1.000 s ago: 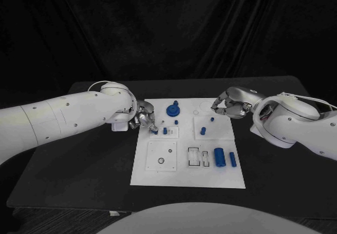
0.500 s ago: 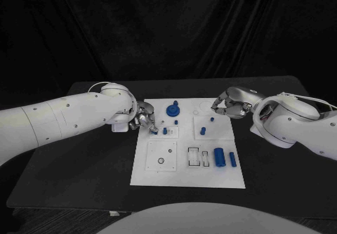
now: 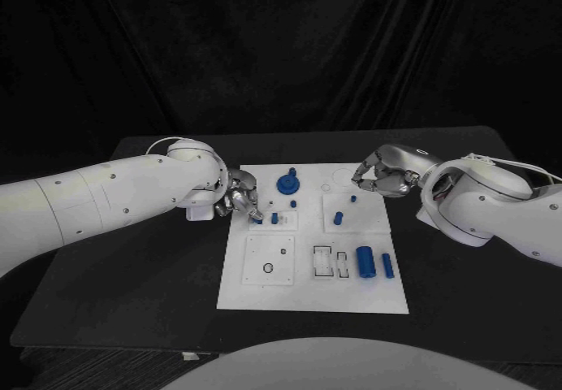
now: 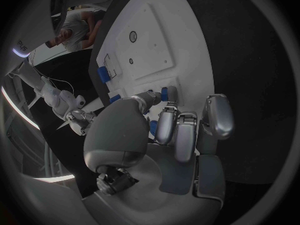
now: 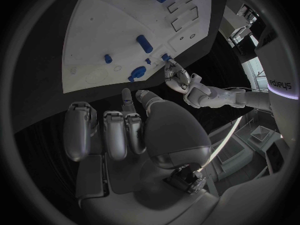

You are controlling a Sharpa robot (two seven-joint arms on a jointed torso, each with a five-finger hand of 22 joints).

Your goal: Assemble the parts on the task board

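My left hand [image 3: 240, 200] at task board [image 3: 314, 296] 9 o'clock edge, pinching small blue part [image 3: 257, 218] (probably; grip partly hidden). Right hand [image 3: 381, 177] clenched, nothing in it, at 2 o'clock corner. Keep part upright, lower slowly into seat, release only when seated.

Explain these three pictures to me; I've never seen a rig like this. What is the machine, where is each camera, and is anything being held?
This is a two-armed robot with silver many-fingered hands. The head view looks down from a camera on its head; the round pictures come from cameras behind each wrist. On the black table lies a white task board carrying small blue parts, such as two cylinders and a round knobbed piece. The left hand is at the board's left edge, fingertips touching a small blue part; whether it grips it is unclear. The right hand hovers curled over the far right corner, holding nothing.
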